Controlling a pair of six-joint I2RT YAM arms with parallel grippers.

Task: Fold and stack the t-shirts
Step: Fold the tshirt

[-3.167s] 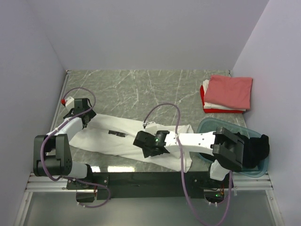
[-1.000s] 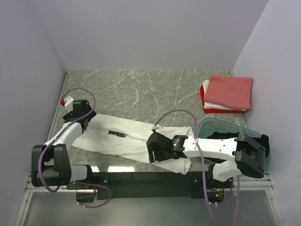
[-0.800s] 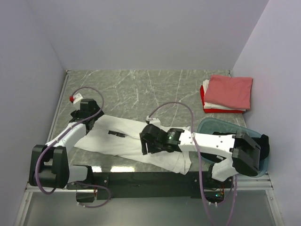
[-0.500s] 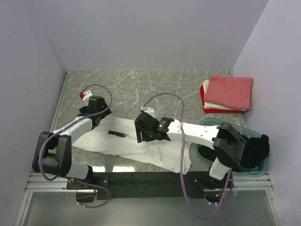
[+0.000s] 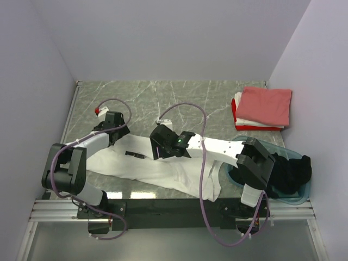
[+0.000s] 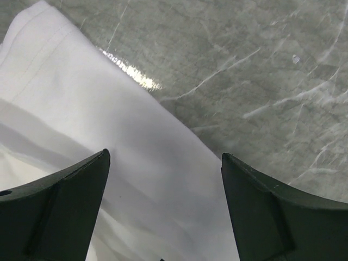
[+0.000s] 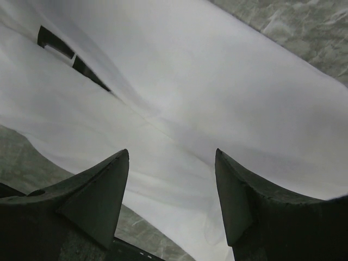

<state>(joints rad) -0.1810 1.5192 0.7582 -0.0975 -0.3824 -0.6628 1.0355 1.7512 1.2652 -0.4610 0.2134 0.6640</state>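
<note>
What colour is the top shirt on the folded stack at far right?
The top shirt is salmon pink, clearest in the top external view.

Robot lab cell, it's looking like: plain pale walls (image 5: 163, 38) are boxing in a marble-look table (image 5: 179, 103) at 9, 12 and 3 o'clock, and a metal rail (image 5: 46, 209) at 6 o'clock is carrying two cabled arms (image 5: 217, 148).

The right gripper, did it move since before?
Yes. The right gripper moved away from the teal tub, leftward and toward the back wall, over the white t-shirt.
</note>
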